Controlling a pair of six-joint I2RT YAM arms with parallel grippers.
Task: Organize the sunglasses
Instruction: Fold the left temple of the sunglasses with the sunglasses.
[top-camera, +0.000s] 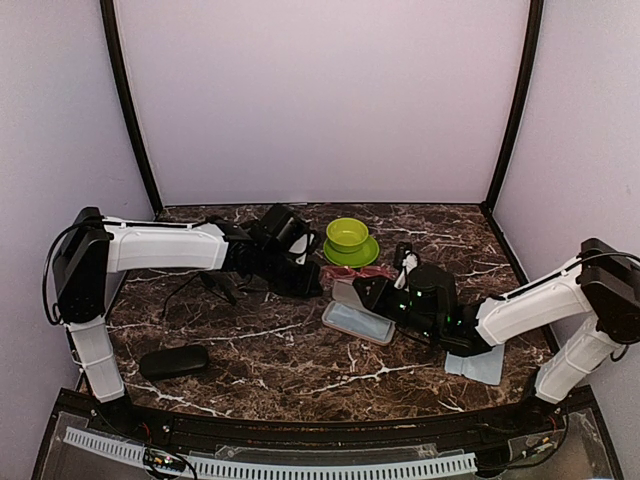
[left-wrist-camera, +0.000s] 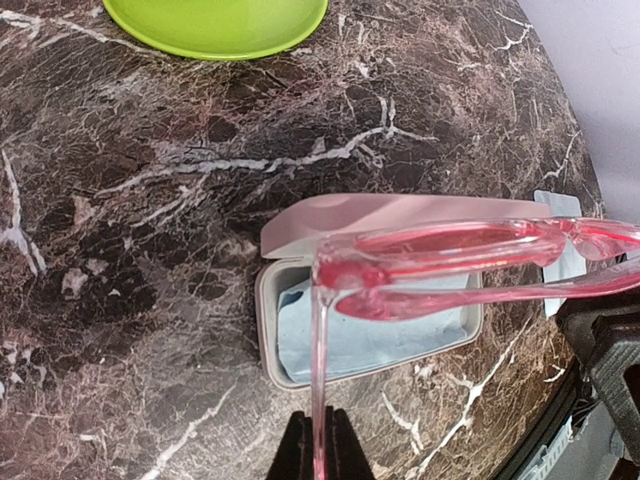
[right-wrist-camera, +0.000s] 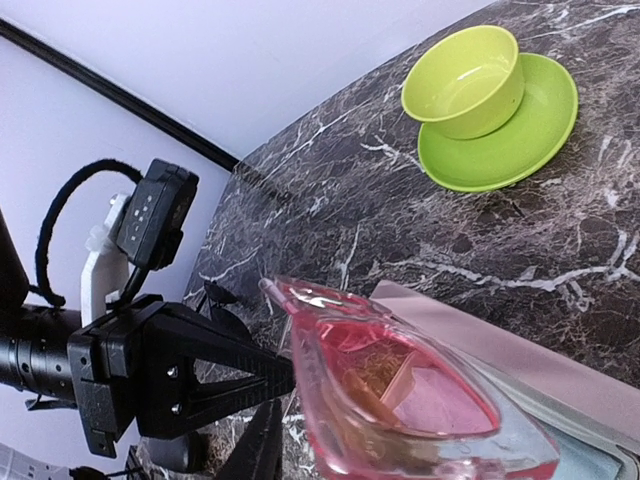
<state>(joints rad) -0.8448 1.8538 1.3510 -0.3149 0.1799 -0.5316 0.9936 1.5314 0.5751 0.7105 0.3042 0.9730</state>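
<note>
Left end effector (left-wrist-camera: 320, 438): closed, its two dark fingers pinched on the tip of one temple of the red sunglasses.
Right end effector (top-camera: 378, 290): reaches in from the opposite side, close to the far end of the frame. It is partly open, not gripping but merely beside the frame.
Red sunglasses (left-wrist-camera: 450, 262): held up off the bench, straight ahead of the left end effector's fingertips and between the two end effectors.
Frame look: thin, glossy, translucent pink-red plastic that shows the bench through it.
Lenses: see-through with a rosy tint, and tapering to a point at the outer corner in the right wrist view.
Temples: one is unfolded and runs straight back into the left fingers. The other lies along the front, stretching towards the right end effector.
Pink case (left-wrist-camera: 268, 330): open on the bench below the glasses and just beyond the left fingertips, with its lid tipped back and a pale blue lining inside.
Black sunglasses (top-camera: 218, 286): a thin dark frame on the bench under the left forearm, well behind that end effector. It is too small to describe further.
Green bowl (right-wrist-camera: 465, 80): sits on a green plate (right-wrist-camera: 540, 140), further out past both end effectors.
Black case (top-camera: 174, 361): shut, well back from the left end effector, near that arm's base.
Bench (left-wrist-camera: 150, 250): dark marble with white veins.
</note>
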